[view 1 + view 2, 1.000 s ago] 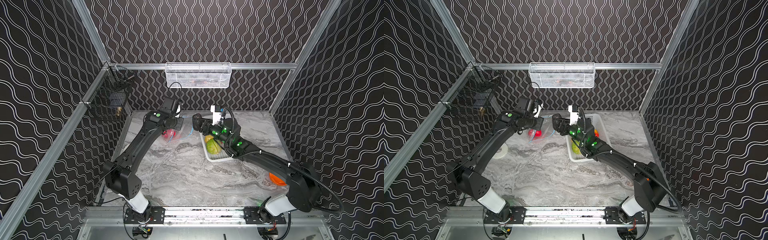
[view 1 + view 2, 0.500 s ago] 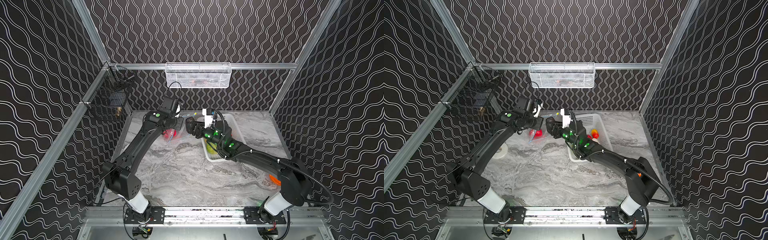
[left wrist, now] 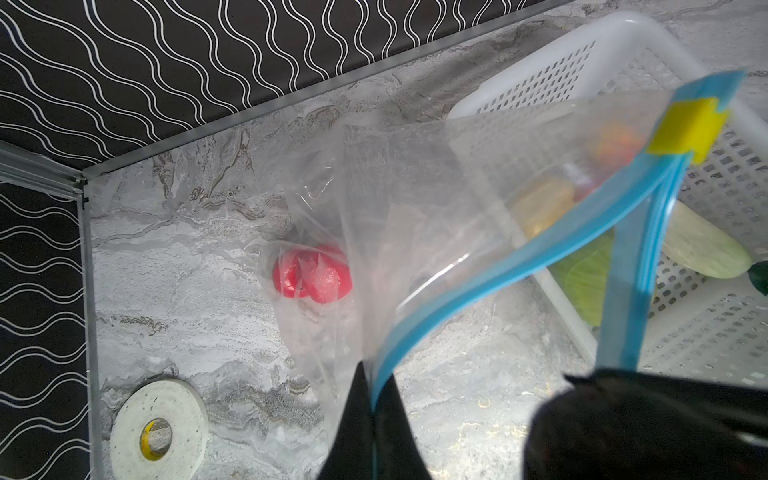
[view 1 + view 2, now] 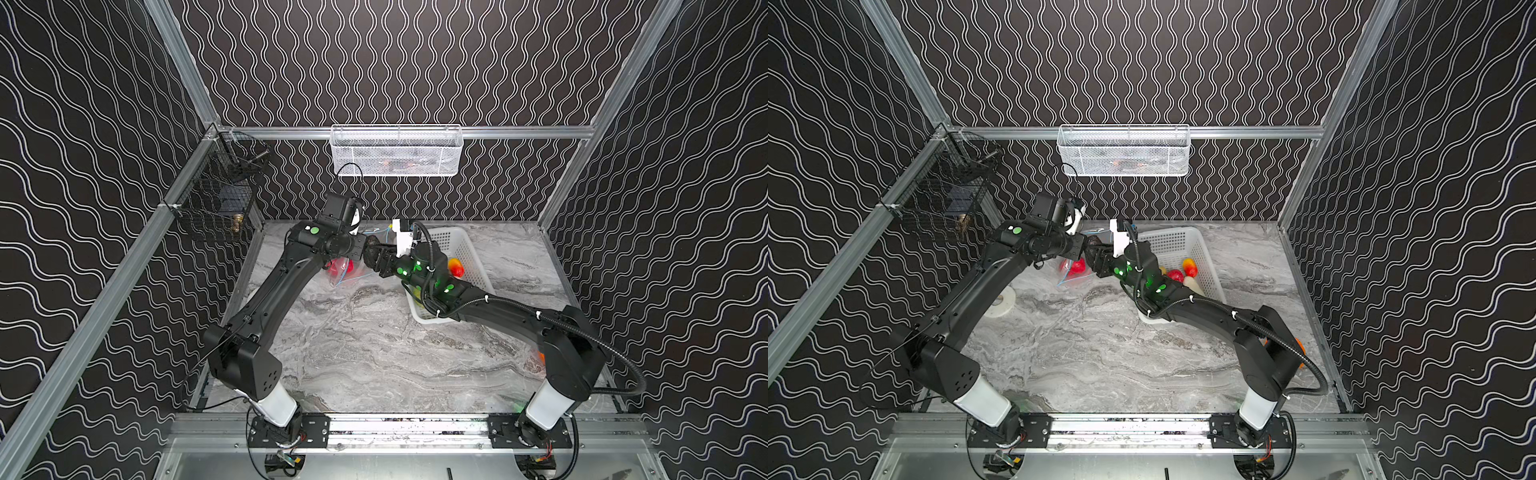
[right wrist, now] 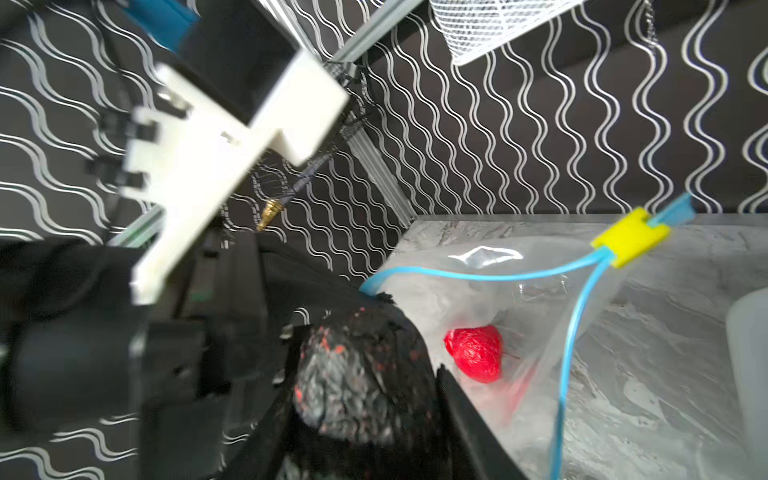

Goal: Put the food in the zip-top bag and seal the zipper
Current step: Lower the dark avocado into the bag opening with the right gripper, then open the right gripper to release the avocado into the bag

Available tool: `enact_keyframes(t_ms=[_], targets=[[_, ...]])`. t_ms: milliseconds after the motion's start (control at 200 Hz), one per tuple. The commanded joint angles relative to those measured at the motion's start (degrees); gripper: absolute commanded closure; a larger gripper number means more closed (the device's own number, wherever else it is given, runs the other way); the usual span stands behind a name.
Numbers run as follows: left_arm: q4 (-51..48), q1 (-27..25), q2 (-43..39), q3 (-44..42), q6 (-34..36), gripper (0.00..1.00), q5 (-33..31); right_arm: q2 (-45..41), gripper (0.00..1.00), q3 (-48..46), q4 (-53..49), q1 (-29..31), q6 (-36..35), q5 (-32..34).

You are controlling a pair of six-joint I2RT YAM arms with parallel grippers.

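Red rounds (image 3: 311, 278) lie in the zip-top bag (image 3: 415, 187); the left gripper (image 3: 372, 374) pinches its open zipper (image 3: 498, 282), the right gripper (image 5: 365, 357) clasps the avocado (image 5: 349, 395); the basket (image 3: 540, 83) beside the bag holds more.

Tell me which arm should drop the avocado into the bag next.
Right. The right gripper holds the dark avocado beside the open mouth of the zip-top bag; the left gripper is shut on the zipper strip, holding that mouth open.

arms (image 4: 270, 299): blk matte; bases (image 4: 272, 401): wht | marks: green dots (image 4: 314, 229) | cable (image 4: 619, 392): blk ribbed, R side
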Motion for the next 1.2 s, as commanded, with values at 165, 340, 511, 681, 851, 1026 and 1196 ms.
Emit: enact_keyframes(t_ms=[165,340,511,681,851,1026,1196], targets=[[0.3,0.3,-0.7,0.6,-0.8,1.0,0.7,2.0,0.45,3.3,-3.6,0.6,-1.5,4.7],[0.2,0.4,-0.5,0.6,-0.8,1.0,0.9,3.2,0.31,4.8,-4.9,0.6,-2.0,4.7],[0.2,0.4,-0.2,0.6,-0.9,1.0,1.1,2.5,0.2,4.2,-4.1,0.7,-1.7,4.5],[-0.1,0.4,0.5,1.2,-1.2,1.0,1.7,0.6,0.18,3.8,-4.0,0.7,-1.3,4.1],[-0.2,0.4,0.8,1.6,-1.2,1.0,1.8,-1.2,0.14,3.1,-4.6,0.6,-1.3,4.5],[-0.3,0.4,0.9,1.6,-1.2,1.0,1.8,-2.7,0.09,2.9,-5.6,0.7,-1.6,5.0],[-0.2,0.4,0.9,1.6,-1.1,1.0,1.7,-3.5,0.01,2.9,-6.7,0.6,-1.3,5.2]])
